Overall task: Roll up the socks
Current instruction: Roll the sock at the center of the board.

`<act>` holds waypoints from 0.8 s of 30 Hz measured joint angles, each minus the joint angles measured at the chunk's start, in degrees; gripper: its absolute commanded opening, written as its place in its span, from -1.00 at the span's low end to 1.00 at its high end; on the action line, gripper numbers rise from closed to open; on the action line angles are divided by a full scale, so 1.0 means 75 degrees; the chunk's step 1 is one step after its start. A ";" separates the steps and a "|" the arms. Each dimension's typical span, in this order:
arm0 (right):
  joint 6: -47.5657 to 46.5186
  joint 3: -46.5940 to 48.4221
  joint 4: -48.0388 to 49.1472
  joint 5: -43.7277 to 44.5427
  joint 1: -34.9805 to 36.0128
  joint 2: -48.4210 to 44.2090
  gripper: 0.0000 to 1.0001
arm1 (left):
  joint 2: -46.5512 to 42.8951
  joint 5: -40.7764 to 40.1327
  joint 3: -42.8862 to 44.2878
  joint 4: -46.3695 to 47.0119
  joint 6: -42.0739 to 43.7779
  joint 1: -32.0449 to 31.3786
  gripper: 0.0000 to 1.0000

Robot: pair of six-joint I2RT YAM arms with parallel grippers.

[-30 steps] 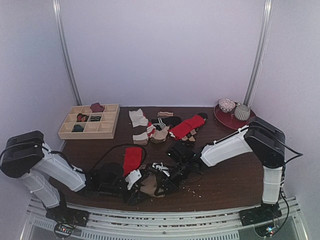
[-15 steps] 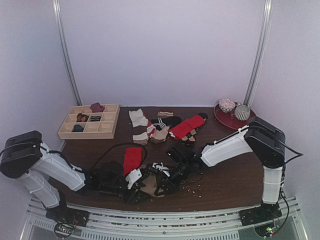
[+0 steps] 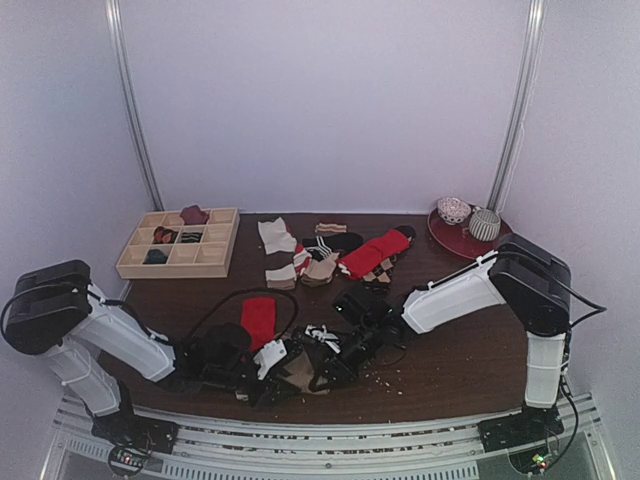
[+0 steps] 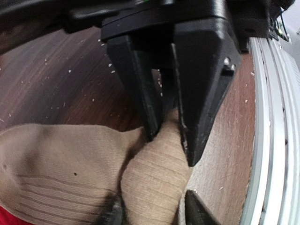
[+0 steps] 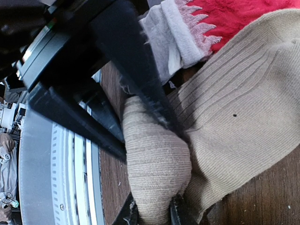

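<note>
Both my claws meet tip to tip at the near edge of the table, approx. centre.

Tan sock: lies flat on the wood, one end bunched into a ribbed fold. The rest spreads away from the edge rail.

My L claw: nearly closed, tips pressed on either flank of that fold.

My R claw: narrow gap, pinching the same fold from the opposite side. Seen from the L wrist, its fingers bite the fold's top. So the fold sits betw. all four fingers.

Red sock: on the table just behind L claw, toward the back wall. Its cream end lies against the tan sock, right beside the claws. Not gripped by either.

Can't tell how many turns the fold has.
</note>
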 measured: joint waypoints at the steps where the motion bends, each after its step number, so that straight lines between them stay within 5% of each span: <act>1: 0.0003 0.0000 0.0000 0.0000 0.0000 0.0000 -0.65 | 0.0023 0.0017 0.0023 -0.0017 -0.0017 0.0000 -0.02; 10: 0.0003 -0.0009 0.0006 0.0000 0.0000 -0.0006 -0.64 | -0.0099 -0.0029 0.0131 -0.0181 0.0114 -0.0006 -0.13; 18: 0.0003 -0.0026 0.0035 0.0000 0.0003 -0.0009 -0.64 | -0.0079 -0.0006 0.0248 -0.0256 0.0251 -0.0006 -0.65; 21: 0.0003 -0.0029 0.0035 0.0000 -0.0003 -0.0009 -0.58 | 0.0009 0.0087 0.0248 -0.0140 0.0221 0.0003 -0.99; 24: 0.0015 -0.0044 0.0020 0.0003 -0.0015 -0.0012 -0.43 | 0.0038 0.0172 0.0248 -0.0047 0.0216 0.0017 -1.00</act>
